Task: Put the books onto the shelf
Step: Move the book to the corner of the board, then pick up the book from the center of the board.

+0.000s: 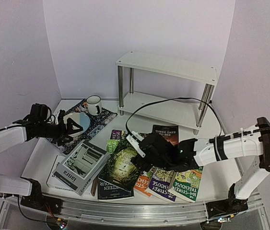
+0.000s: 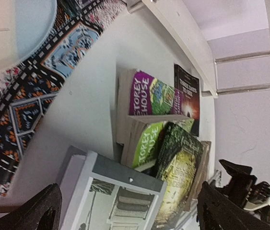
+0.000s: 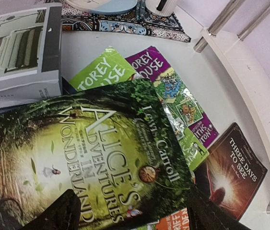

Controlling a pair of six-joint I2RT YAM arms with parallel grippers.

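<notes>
left gripper (image 1: 72, 126) fingers released wide over the placemat (image 1: 98, 122); right gripper (image 3: 132, 211) fingers spread, unclenched, above the alice book (image 3: 91, 158)

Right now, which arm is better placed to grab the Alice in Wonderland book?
Right. The right gripper hangs open over the Alice book, while the left gripper sits off by the placemat.

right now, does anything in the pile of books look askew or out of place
Yes: the dark green Alice in Wonderland paperback lies crooked across the bright green paperback, part of a slumped, overlapping heap rather than a stack. Both boards of the white two-tier shelf are bare.
</notes>
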